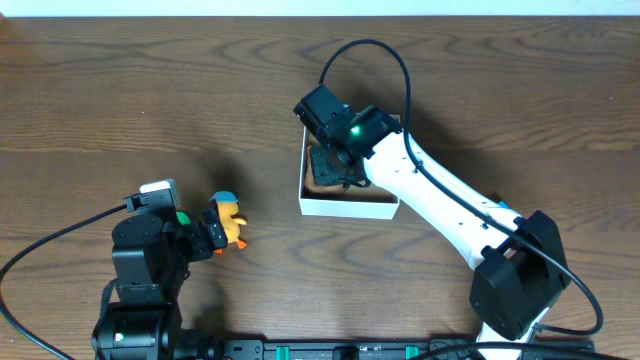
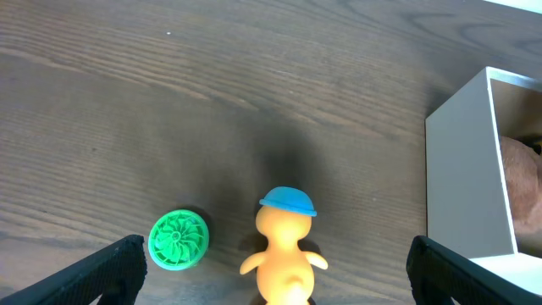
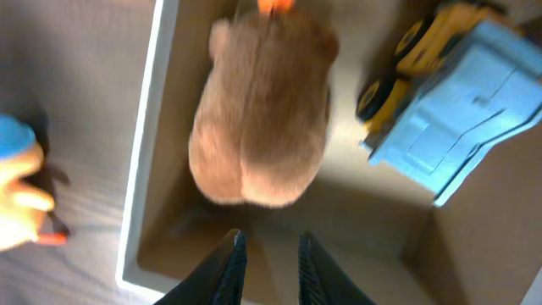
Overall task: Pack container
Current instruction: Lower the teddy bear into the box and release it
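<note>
The container (image 1: pixel 345 207) is a white box with a tan-brown inside; it also shows in the left wrist view (image 2: pixel 461 169) and the right wrist view (image 3: pixel 148 127). In it lie a brown plush toy (image 3: pixel 262 119) and a blue and yellow toy truck (image 3: pixel 457 119). My right gripper (image 3: pixel 267 263) hangs over the box (image 1: pixel 338 160), slightly open and empty, just in front of the plush. An orange duck with a blue cap (image 2: pixel 284 246) lies on the table (image 1: pixel 230 220) left of the box. My left gripper (image 2: pixel 275 284) is wide open around the duck, not touching it.
A green round wheel-like toy (image 2: pixel 178 240) lies on the table just left of the duck, between my left fingers; it also shows in the overhead view (image 1: pixel 182 215). The table is dark wood. The right arm's black cable loops above the box (image 1: pixel 370 50).
</note>
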